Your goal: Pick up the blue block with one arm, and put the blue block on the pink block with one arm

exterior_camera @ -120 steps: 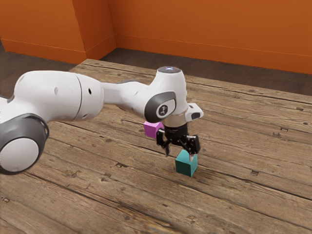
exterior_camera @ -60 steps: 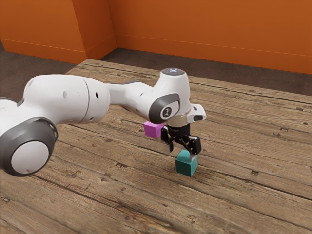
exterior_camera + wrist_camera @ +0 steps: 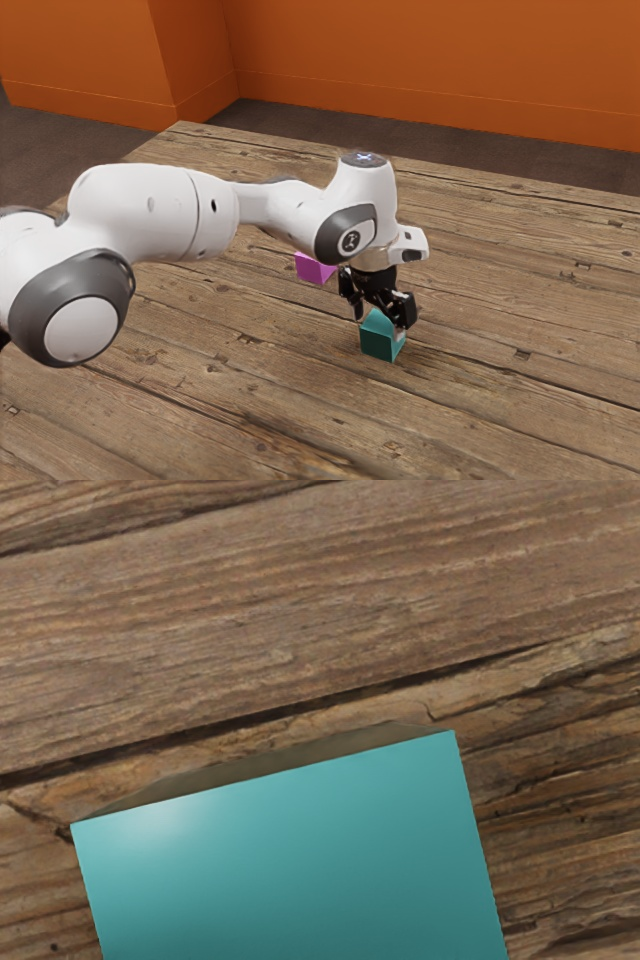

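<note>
The blue block, teal in colour, stands on the wooden table near its middle. My gripper hangs straight down over it, open, with its black fingers reaching down past the block's top on either side. In the wrist view the blue block lies close under my hand, on the planks. The pink block sits on the table just behind my wrist, toward the exterior view's left of the blue block and partly hidden by the arm.
Bare wooden planks stretch all round both blocks. An orange wall and dark floor lie beyond the table's far edge. My white arm spans the table on the exterior view's left.
My hand has come down over the blue block, so the fingers now reach around its top. The arm has stretched farther toward the exterior view's right. Neither block has moved.
</note>
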Tool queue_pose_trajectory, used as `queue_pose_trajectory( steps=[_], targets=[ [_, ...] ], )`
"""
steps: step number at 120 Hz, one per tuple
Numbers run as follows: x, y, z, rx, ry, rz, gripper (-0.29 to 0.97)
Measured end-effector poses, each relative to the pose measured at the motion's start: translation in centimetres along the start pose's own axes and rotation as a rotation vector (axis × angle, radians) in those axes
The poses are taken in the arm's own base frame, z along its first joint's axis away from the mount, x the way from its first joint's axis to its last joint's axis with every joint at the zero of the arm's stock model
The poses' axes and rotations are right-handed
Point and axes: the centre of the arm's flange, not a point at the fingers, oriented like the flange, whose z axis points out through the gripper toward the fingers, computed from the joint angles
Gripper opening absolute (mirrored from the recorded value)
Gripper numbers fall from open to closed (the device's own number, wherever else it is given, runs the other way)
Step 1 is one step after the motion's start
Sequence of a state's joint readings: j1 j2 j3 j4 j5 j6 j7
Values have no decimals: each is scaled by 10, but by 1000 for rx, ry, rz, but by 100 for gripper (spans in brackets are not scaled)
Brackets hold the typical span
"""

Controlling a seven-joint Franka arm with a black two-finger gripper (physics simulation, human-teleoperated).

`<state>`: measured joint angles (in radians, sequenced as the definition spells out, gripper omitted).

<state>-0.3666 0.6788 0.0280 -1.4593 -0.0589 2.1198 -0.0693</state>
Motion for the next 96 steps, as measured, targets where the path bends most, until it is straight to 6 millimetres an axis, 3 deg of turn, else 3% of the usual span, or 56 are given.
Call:
queue_pose_trajectory(
  steps=[38,69,96],
  targets=[
    [4,-9,23,7,11,19,68],
    [8,2,24,-34,64,11,67],
    [9,1,26,-43,77,4,45]
  ],
)
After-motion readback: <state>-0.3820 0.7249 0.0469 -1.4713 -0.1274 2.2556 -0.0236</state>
